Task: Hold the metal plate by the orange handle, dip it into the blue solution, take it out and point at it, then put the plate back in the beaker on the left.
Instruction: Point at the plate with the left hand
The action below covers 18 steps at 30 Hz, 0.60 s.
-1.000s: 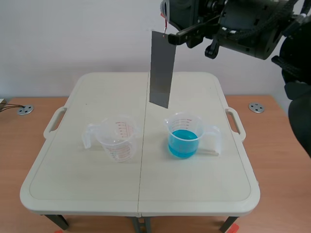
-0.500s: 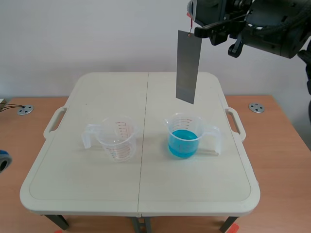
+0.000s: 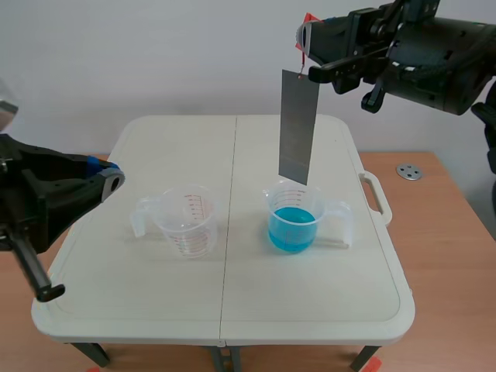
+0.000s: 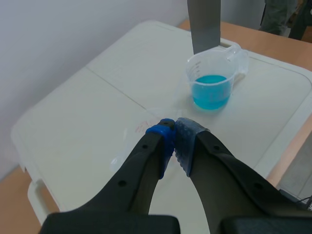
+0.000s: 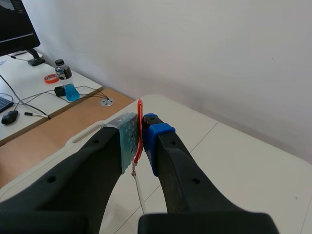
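Metal plate (image 3: 298, 124) — beneath right gripper (image 3: 307, 43)

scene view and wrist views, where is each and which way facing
Scene view: between the arms, facing across table; left claw, right claw show.
Left wrist view: on left arm, past shut left claw toward blue beaker.
Right wrist view: on right arm, down past right claw gripping orange handle.
Shared: scene and left wrist show metal plate and blue beaker.

Grey plate (image 3: 298, 128), blue solution (image 3: 292, 229)
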Available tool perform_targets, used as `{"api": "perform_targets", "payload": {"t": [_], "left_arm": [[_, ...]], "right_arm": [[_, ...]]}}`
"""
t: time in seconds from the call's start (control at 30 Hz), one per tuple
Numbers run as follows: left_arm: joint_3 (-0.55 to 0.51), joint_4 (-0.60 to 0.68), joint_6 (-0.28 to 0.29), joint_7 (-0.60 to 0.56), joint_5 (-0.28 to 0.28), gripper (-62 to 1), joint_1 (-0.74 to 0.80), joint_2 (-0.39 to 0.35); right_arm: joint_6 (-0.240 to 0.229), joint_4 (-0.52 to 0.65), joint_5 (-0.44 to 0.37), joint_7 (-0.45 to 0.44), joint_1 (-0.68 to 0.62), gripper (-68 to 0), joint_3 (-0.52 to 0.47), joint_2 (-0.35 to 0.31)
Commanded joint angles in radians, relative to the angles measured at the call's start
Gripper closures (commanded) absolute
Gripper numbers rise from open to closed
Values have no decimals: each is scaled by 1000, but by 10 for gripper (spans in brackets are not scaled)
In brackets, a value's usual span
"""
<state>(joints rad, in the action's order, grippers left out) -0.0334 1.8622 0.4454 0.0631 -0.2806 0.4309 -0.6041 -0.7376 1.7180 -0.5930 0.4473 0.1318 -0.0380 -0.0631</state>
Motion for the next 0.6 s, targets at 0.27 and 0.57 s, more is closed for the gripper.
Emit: {"api": "perform_targets", "payload": {"t": [0.27, 0.57], "left_arm": [[230, -191, -6, 39, 43, -25, -282, 32], [371, -381, -5, 49, 110, -25, -514, 129]], "right_arm": [[-8, 14, -21, -14, 15, -13, 2, -4], [-8, 14, -21, -11, 15, -13, 2, -4]]}}
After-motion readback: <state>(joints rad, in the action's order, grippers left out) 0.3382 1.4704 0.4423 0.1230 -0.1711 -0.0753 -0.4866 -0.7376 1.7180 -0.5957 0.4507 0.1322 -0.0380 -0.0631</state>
